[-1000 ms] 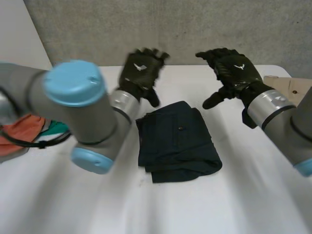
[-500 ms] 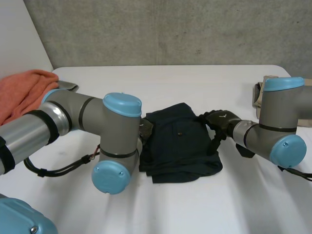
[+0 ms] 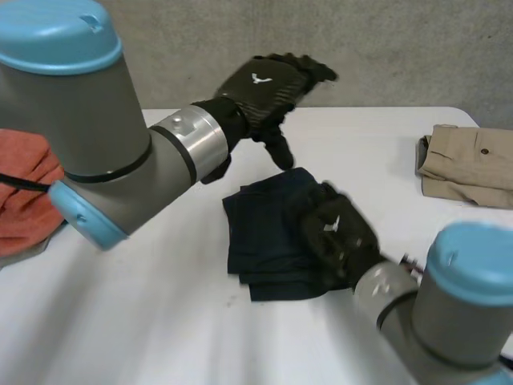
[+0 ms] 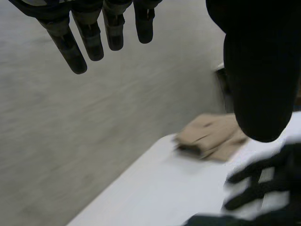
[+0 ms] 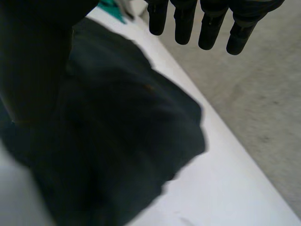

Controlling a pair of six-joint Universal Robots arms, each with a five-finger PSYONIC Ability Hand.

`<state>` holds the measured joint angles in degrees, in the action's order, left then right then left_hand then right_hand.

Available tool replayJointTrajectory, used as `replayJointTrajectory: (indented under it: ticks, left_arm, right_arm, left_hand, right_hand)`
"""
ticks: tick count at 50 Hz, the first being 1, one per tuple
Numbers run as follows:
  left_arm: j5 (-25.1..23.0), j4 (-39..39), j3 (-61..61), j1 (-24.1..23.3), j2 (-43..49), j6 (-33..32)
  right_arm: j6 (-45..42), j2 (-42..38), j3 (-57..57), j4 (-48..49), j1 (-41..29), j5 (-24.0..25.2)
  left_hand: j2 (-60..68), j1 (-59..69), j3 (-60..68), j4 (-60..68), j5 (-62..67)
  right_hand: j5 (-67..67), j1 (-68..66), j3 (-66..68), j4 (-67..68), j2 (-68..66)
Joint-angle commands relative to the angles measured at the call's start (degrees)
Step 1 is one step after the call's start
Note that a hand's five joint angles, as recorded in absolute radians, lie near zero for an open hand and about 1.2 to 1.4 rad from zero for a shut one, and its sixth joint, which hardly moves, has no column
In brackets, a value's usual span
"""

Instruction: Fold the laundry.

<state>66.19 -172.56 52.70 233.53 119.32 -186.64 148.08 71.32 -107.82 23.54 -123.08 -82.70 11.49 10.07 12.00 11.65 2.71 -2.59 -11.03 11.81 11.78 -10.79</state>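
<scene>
Navy folded garment (image 3: 260, 233) lies in the middle of the white table (image 3: 160, 321), a little rumpled at its near edge. An orange cloth (image 3: 20, 184) is heaped at the table's left edge, partly hidden by the bulky left arm (image 3: 104, 152). A tan folded garment (image 3: 469, 164) sits at the right edge, well apart from the navy one.

The left hand (image 3: 264, 84) hangs in the air above the far side of the table, holding nothing. The right hand (image 3: 337, 233) is over the right part of the navy garment and hides it there; whether it touches the cloth cannot be told.

The left wrist view shows that hand's fingers (image 4: 75, 47) straight and well apart from the thumb, with the tan garment beyond them. The right wrist view shows its fingers (image 5: 207, 23) straight too, thumb wide, nothing pinched, and a scrap of teal cloth (image 5: 112, 8) past the navy garment.

Half a second ago both hands were low at the garment's two sides. The left has since lifted away, the right has moved onto the cloth, and the tan garment is no longer blocked.
</scene>
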Motion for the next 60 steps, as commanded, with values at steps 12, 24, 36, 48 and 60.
replayJointTrajectory:
  ticks: [12, 24, 36, 48, 60]
  left_arm:
    - [-10.3, 2.3, 1.0, -0.4, -0.1, 5.1]
    - [-10.5, 2.2, 2.1, -0.8, -1.0, 5.0]
    - [-10.6, 2.1, 1.6, -0.4, -3.8, 5.2]
    - [-10.2, -0.9, -0.9, -0.2, -7.6, 7.4]
    - [-10.1, -2.7, 0.6, -0.2, -7.9, 10.1]
  right_arm:
    - [-0.2, -13.5, 1.7, 21.5, -0.6, -1.7]
    - [0.2, -19.5, 12.5, 19.9, -0.2, -3.0]
    - [11.2, -18.4, 23.3, 9.4, 4.3, 0.3]
    - [14.1, -13.1, 35.5, 10.1, 18.2, 0.3]
    - [16.9, -22.7, 48.1, 14.8, 39.6, 9.8]
  left_hand:
    - [-1.5, -0.1, -2.0, -1.6, -2.7]
    - [-1.5, -0.1, -2.0, -1.6, -2.7]
    - [-1.5, -0.1, -2.0, -1.6, -2.7]
    - [-1.4, 0.0, -2.0, -1.6, -2.7]
    - [-1.3, 0.1, -1.8, -1.4, -2.5]
  right_hand:
    - [2.6, 1.0, -1.8, -1.8, 0.8]
    - [-60.8, -62.3, 61.5, 61.6, -62.6]
    - [-67.4, -69.0, 68.2, 68.2, -69.2]
    - [-67.4, -69.0, 68.2, 68.2, -69.2]
    - [-67.4, -69.0, 68.2, 68.2, -69.2]
